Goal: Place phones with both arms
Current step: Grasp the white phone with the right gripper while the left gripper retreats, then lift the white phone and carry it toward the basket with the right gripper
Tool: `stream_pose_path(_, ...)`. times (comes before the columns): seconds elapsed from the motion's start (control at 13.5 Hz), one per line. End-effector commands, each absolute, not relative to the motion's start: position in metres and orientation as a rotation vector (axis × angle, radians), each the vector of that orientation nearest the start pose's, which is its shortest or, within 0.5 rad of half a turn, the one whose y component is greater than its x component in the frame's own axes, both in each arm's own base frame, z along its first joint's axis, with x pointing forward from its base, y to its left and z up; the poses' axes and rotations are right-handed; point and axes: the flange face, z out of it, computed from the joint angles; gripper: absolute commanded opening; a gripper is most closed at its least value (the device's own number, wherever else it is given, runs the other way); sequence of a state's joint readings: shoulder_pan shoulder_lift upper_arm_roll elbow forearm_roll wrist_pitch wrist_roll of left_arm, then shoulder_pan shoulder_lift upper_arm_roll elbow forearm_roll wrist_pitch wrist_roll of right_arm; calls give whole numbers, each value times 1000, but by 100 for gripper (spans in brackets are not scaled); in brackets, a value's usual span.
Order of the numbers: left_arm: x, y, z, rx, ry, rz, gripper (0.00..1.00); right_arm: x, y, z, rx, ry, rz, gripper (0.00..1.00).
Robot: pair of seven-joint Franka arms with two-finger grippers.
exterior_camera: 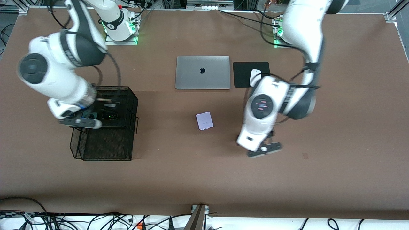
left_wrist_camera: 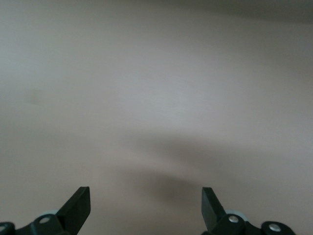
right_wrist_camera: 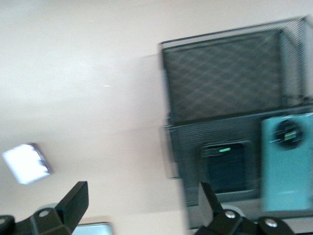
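Two of the three phones already lie in the black mesh basket (exterior_camera: 127,105) toward my right arm's end of the table: the long green phone (right_wrist_camera: 287,161) with its round black camera ring, and beside it the small black phone (right_wrist_camera: 226,166), both on the basket's upper shelf as my right wrist view shows them. The pale lilac phone (exterior_camera: 204,120) is still out on the bare brown table (exterior_camera: 204,179), nearer the front camera than the silver laptop (exterior_camera: 203,72), roughly midway between my two arms. So I judge the step in hand to be fetching this last phone. My left gripper (exterior_camera: 265,149) hangs well above empty table, well apart from the lilac phone and toward my left arm's end; its jaws stand wide apart with nothing between them, and its wrist view shows only bare tabletop. The next move, as I see it, calls for swinging my right hand across to the phone, squaring the jaws to its narrow sides and coming down gently, since a flat phone gives little edge to catch. My right gripper (exterior_camera: 80,122) is over the basket, jaws apart and empty, the forearm sloping down from a raised elbow; that arm is moving fast.
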State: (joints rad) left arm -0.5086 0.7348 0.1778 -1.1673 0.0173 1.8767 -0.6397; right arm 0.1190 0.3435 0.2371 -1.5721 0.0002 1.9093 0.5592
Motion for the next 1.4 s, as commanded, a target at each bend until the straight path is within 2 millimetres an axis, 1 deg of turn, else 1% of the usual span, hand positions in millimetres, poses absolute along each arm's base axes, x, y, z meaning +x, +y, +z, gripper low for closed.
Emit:
stream_pose_path(0.0, 686, -196, 412, -3019, -317, 30, 100, 631, 302, 425, -2980, 552, 61, 99)
stream_pose_path(0.07, 684, -166, 431, -3026, -284, 53, 100, 622, 338, 411, -2989, 529, 20, 99)
stream_pose_path(0.15, 681, -140, 450, -3036, -252, 70, 100, 611, 374, 398, -3009, 445, -34, 99)
stream_pose_path(0.22, 677, -114, 470, -3046, -234, 84, 100, 602, 400, 379, -3022, 369, -63, 99)
stream_pose_path(0.37, 667, -67, 511, -3078, -202, 81, 100, 583, 453, 344, -2990, 239, -97, 99)
stream_pose_path(0.44, 660, -41, 530, -3107, -184, 80, 100, 577, 476, 322, -2975, 166, -130, 99)
stream_pose_path(0.52, 652, -18, 548, -3133, -154, 75, 100, 571, 495, 300, -2986, 75, -179, 99)
stream_pose_path(0.59, 645, 0, 563, -3152, -133, 67, 100, 569, 507, 276, -3013, -26, -228, 99)
stream_pose_path(0.67, 636, 11, 575, -3171, -126, 77, 100, 567, 515, 253, -3033, -92, -259, 99)
stream_pose_path(0.74, 629, 15, 582, -3175, -129, 103, 100, 564, 522, 235, -3044, -144, -281, 99)
stream_pose_path(0.81, 626, 17, 585, -3178, -134, 104, 100, 560, 524, 220, -3055, -194, -302, 99)
stream_pose_path(0.96, 620, 18, 599, -3182, -138, 75, 100, 557, 523, 202, -3085, -350, -333, 100)
stream_pose_path(1.03, 615, 18, 605, -3187, -134, 82, 100, 556, 522, 197, -3089, -371, -328, 100)
stream_pose_path(1.18, 607, 11, 617, -3235, -125, 73, 100, 556, 522, 194, -3092, -376, -323, 100)
stream_pose_path(1.33, 603, -13, 618, -3244, -77, 103, 100, 554, 522, 192, -3091, -431, -318, 100)
